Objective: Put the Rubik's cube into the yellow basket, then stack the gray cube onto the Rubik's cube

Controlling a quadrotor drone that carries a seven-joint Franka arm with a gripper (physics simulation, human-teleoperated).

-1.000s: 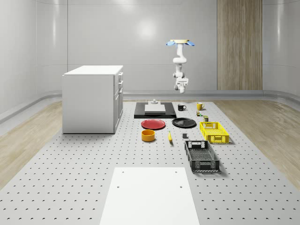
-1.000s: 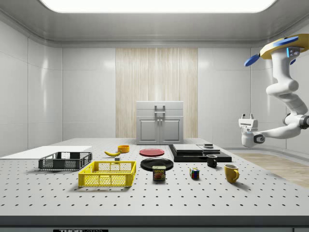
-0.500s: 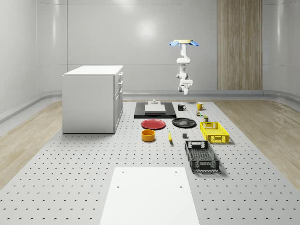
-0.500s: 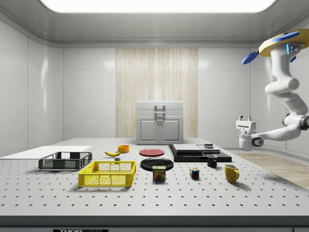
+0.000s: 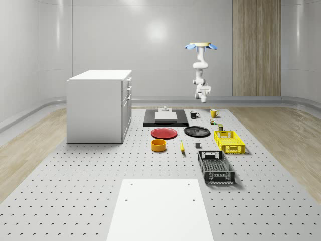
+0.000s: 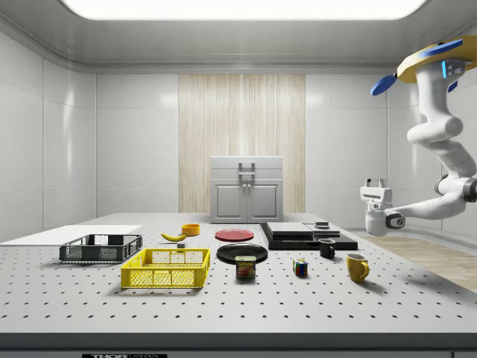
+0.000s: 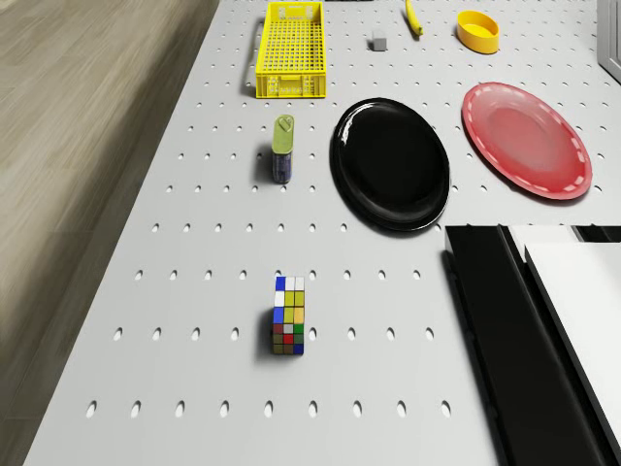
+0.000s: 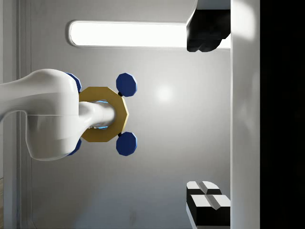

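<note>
The Rubik's cube (image 7: 288, 317) stands on the perforated table, also seen in the side view (image 6: 300, 267) and far back in the whole-scene view (image 5: 212, 121). The yellow basket (image 5: 229, 141) (image 6: 166, 277) (image 7: 289, 87) lies a little nearer, with nothing in it. The small gray cube (image 7: 378, 41) (image 5: 197, 146) sits on the table beside the basket. The drone (image 5: 200, 46) (image 6: 436, 60) hovers high over the table's far end, beyond the Rubik's cube. My gripper (image 6: 373, 183) (image 5: 203, 95) (image 8: 206, 117) hangs in the air well above the table, turned upward toward the drone, open and holding nothing.
A can (image 7: 282, 149), a black plate (image 7: 391, 162) and a red plate (image 7: 525, 139) lie between cube and basket. Yellow mug (image 6: 357, 266), black mug (image 6: 326, 248), black slab (image 5: 165, 118), orange bowl (image 5: 158, 145), banana (image 5: 181, 146), black basket (image 5: 215, 167) and white cabinet (image 5: 100, 105) share the table.
Drone and arm have drifted toward the whole-scene view's right and the side view's left. The gripper has tipped further upward. Nothing on the table has moved.
</note>
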